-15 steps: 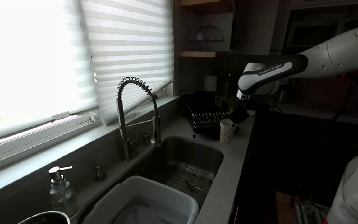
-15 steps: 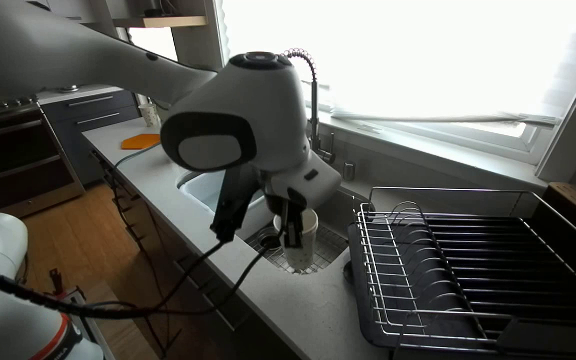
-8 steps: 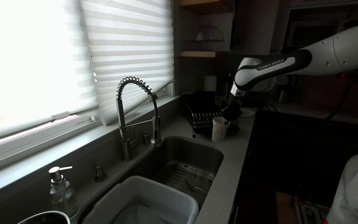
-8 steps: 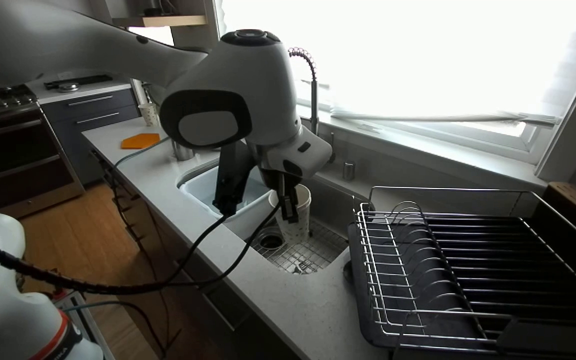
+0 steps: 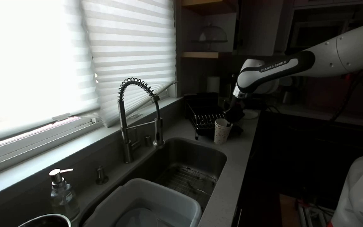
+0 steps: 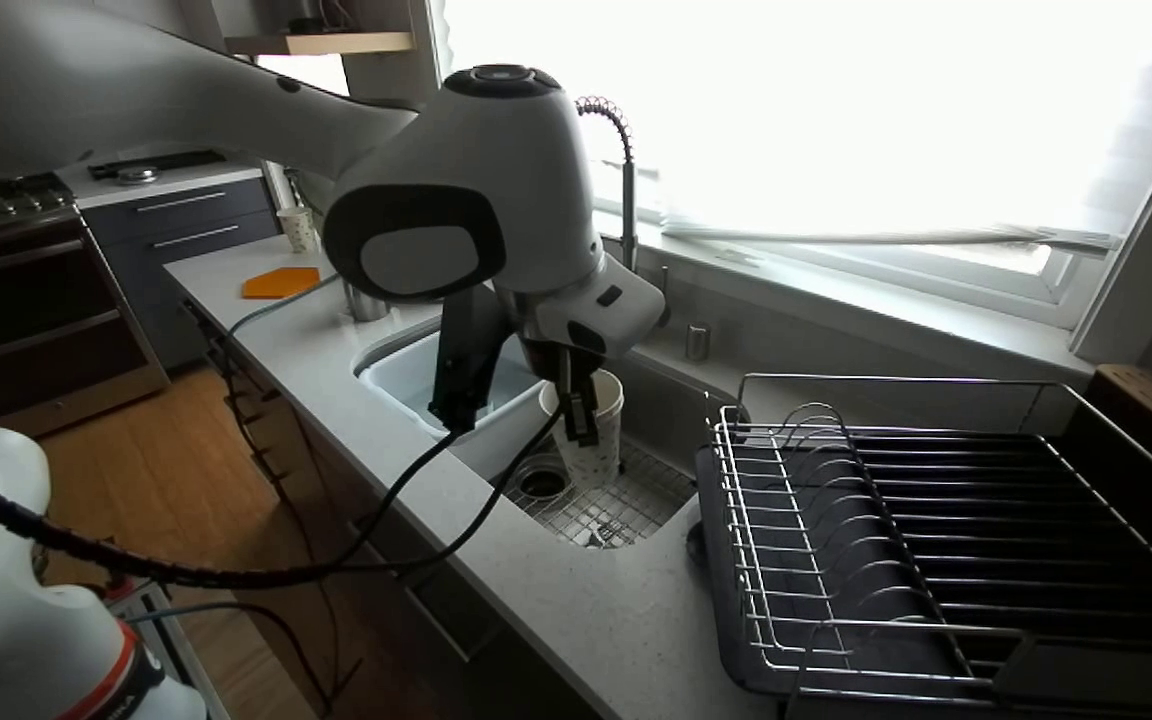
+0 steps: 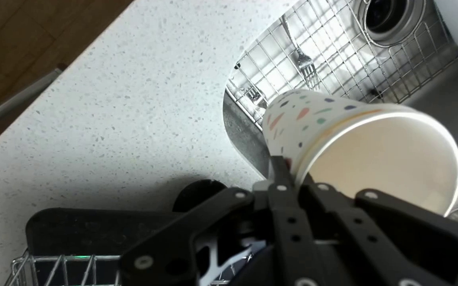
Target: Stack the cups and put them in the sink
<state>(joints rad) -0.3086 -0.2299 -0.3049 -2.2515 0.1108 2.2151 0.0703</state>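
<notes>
A pale speckled cup (image 5: 221,134) hangs tilted from my gripper (image 5: 228,123) at the rack end of the sink (image 5: 200,154). In the wrist view the gripper (image 7: 295,174) is shut on the rim of the cup (image 7: 304,119), one finger outside and one inside; the cup's open mouth faces right. A second line below the rim shows; I cannot tell whether it is one cup or a nested stack. In an exterior view the held cup (image 6: 591,450) is above the sink grid (image 6: 641,500). Another cup (image 6: 298,230) stands on the far counter.
A pale tub (image 5: 169,195) sits in the near part of the sink. The arched tap (image 5: 123,123) stands behind it. A wire dish rack (image 6: 886,560) is beside the sink. Forks (image 7: 306,65) lie on the sink grid. An orange piece (image 6: 281,282) lies on the counter.
Over the last second the gripper has carried the cup toward the sink and slightly up, and the cup tilts more. In the last half second it has hardly moved.
</notes>
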